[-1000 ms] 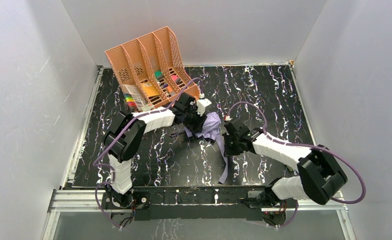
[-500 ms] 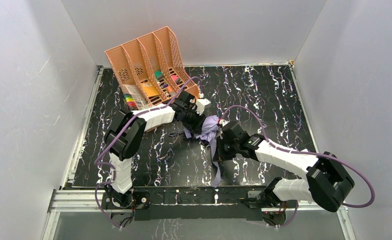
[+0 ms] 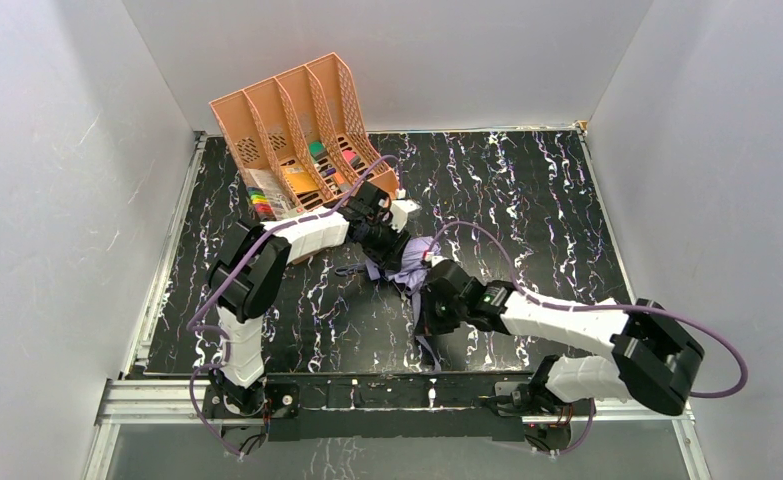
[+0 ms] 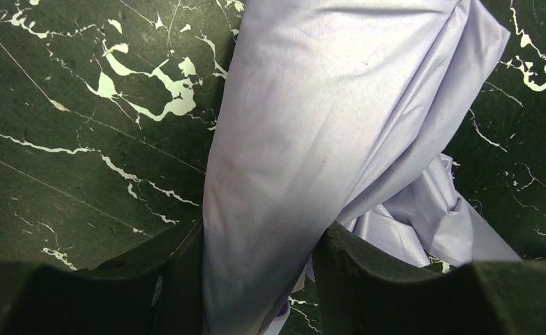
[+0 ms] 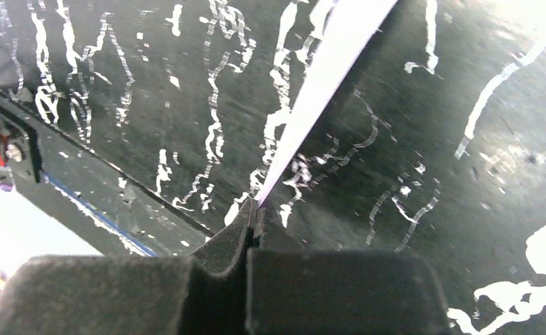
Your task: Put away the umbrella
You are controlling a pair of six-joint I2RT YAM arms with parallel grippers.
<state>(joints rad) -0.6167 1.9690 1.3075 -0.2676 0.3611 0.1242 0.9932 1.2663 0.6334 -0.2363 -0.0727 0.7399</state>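
The umbrella [image 3: 415, 258], a crumpled pale lavender bundle, lies mid-table on the black marbled surface. My left gripper [image 3: 393, 250] is shut on its fabric; in the left wrist view a thick fold of the umbrella [image 4: 312, 125] fills the gap of the left gripper [image 4: 259, 279]. Just in front of the bundle, my right gripper [image 3: 430, 305] is shut on the umbrella's strap [image 3: 424, 348], whose loose end trails toward the near edge. In the right wrist view the strap [image 5: 319, 91] runs taut out of the pinched right gripper [image 5: 257, 209]. Shaft and handle are hidden.
The peach file organiser [image 3: 297, 120] stands tilted at the back left, with coloured pens and papers in its slots, close behind the left arm. White walls enclose the table on three sides. The metal frame rail [image 3: 387, 392] runs along the near edge.
My right arm has swung left, toward the left gripper, dragging the strap with it. The strap's hanging end has shifted left. The left gripper has barely moved.
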